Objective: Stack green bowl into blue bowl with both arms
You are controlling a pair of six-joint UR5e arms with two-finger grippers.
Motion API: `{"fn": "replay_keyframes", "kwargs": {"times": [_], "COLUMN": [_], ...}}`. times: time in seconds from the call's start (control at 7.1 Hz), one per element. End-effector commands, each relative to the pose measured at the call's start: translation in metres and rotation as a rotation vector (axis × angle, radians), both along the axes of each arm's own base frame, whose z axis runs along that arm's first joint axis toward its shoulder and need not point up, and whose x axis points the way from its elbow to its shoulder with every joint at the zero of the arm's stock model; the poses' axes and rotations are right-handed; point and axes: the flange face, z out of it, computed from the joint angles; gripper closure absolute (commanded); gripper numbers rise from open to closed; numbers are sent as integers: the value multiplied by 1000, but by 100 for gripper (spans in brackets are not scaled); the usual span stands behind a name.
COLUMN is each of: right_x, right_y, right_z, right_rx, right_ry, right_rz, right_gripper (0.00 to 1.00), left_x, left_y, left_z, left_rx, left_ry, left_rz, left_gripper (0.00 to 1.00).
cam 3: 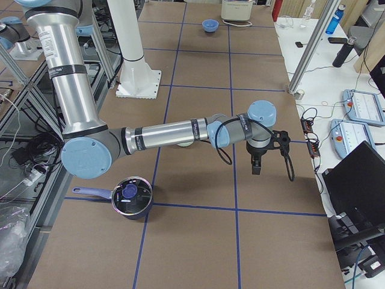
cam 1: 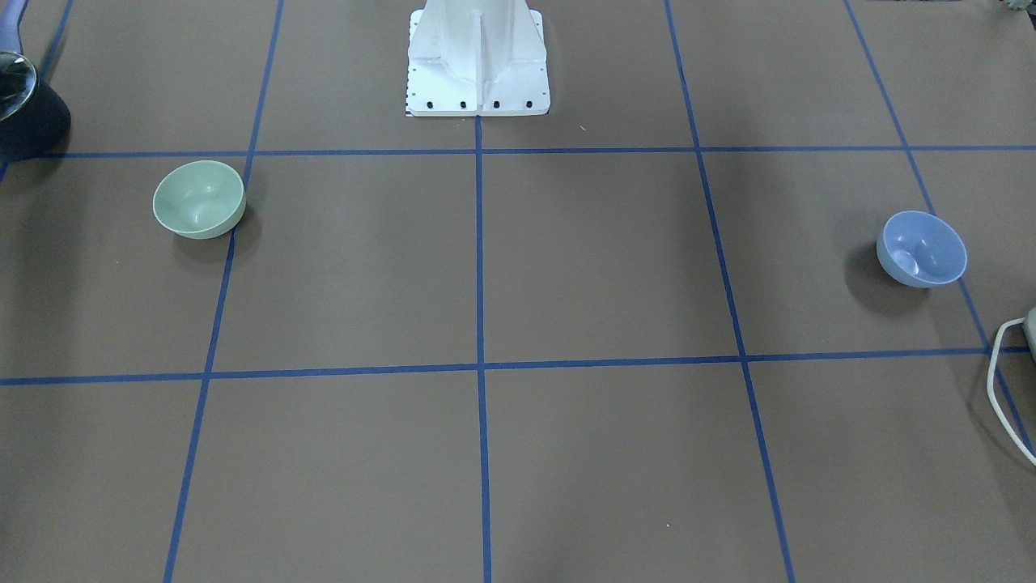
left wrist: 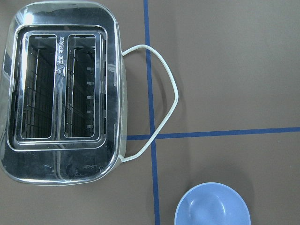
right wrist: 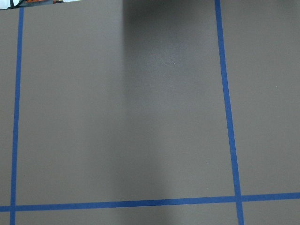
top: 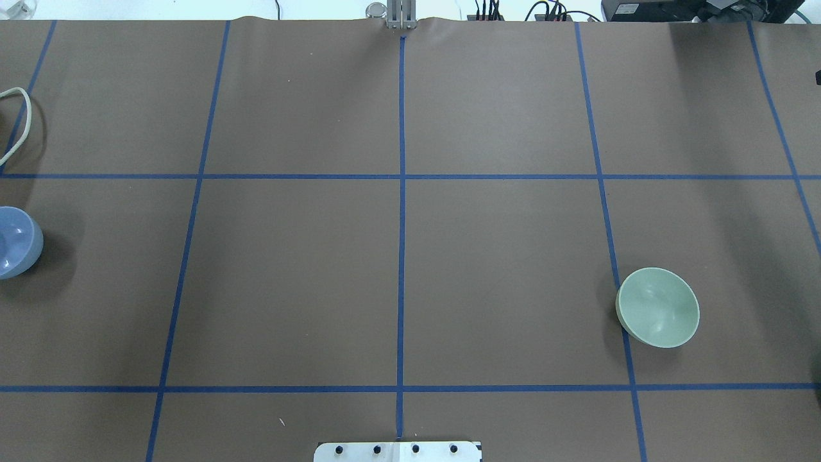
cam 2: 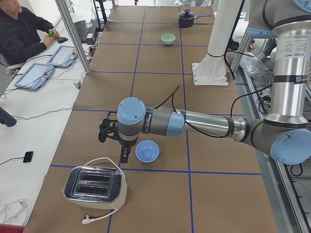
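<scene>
On the brown bench (cam 1: 599,267), the two bowls sit far apart. From overhead, the green bowl (top: 658,308) is at about 4 o'clock from the middle and the blue bowl (top: 16,242) is at 9 o'clock, half off the edge of the view.

The right arm (cam 3: 162,132) is nearer the green bowl, so I think it should pick that one up. The right gripper (cam 3: 255,165) hangs over bare bench, and its own camera sees only bench and blue tape lines (right wrist: 225,98). The bowl must lie off to one side of it.

The left gripper (cam 2: 124,154) hangs just beside the blue bowl. In the left wrist view the bowl sits at 5 o'clock and a shiny metal toaster (left wrist: 61,89) with a white cord (left wrist: 164,108) is at 10 o'clock.

I cannot tell if either gripper is open or closed. Neither one is touching a bowl.

Both bowls are round, smooth, glossy plastic and look the same size. They have no long side, so a rim grip from any side should work.
</scene>
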Motion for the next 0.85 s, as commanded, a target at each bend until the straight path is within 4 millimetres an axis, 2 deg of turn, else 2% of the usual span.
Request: {"fn": "replay_keyframes", "kwargs": {"times": [0.0,0.14,0.28,0.42,0.56,0.7], "right_x": [-1,-1,-1,1,1,-2], "right_y": [-2,-6,-5,0,14,18], "right_z": [0,-8,-6,2,11,4], "right_rx": [-4,8,14,6,-8,-14], "right_ry": [-2,4,33,44,39,31], "right_rz": [-1,6,11,13,10,10], "right_gripper": [0,0,0,0,0,0], "left_x": [0,0,0,0,-1,1], "left_y": [0,0,0,0,2,4], "left_z": [1,0,1,-1,2,6], "left_rx": [-2,0,-2,2,-1,-11], "left_ry": [0,0,-1,-2,-3,-8], "left_rz": [0,0,0,0,-2,-4], "left_gripper": [2,2,2,2,2,2]}}
